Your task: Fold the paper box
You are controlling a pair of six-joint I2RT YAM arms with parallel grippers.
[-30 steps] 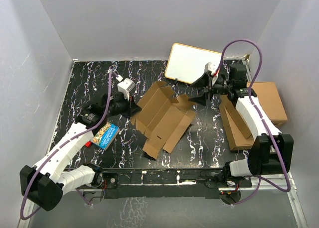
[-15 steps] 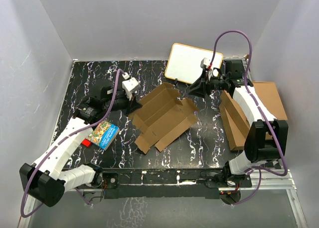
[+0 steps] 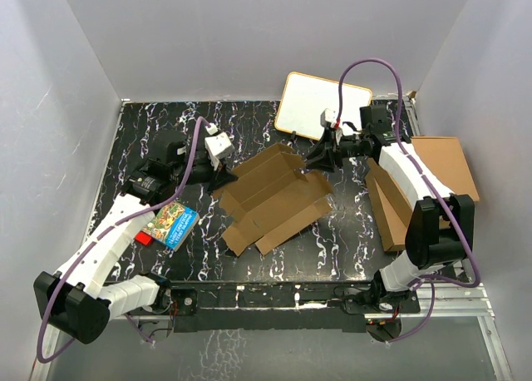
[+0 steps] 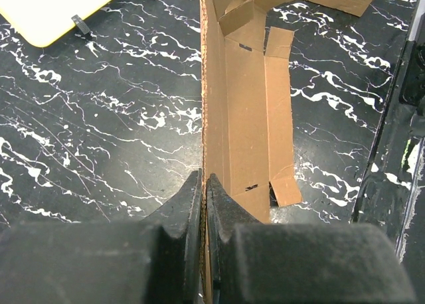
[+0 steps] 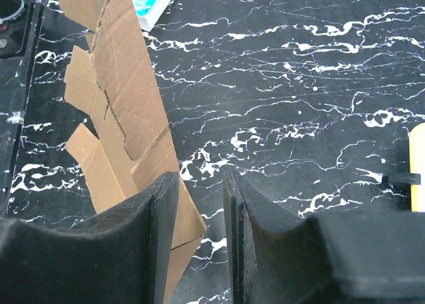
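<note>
Left wrist: left fingers (image 4: 179,214) pinched the paper box (image 4: 246,118). Right fingers (image 5: 265,224) gaped empty beside it; a miss could've crumpled it.

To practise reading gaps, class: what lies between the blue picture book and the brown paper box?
Only bare black marbled tabletop separates the picture book and the paper box; the top external view shows it.

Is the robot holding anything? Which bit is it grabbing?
The left gripper pinches the paper box by the thin edge of one side panel. The right gripper holds nothing: the box lies outside its jaws.
</note>
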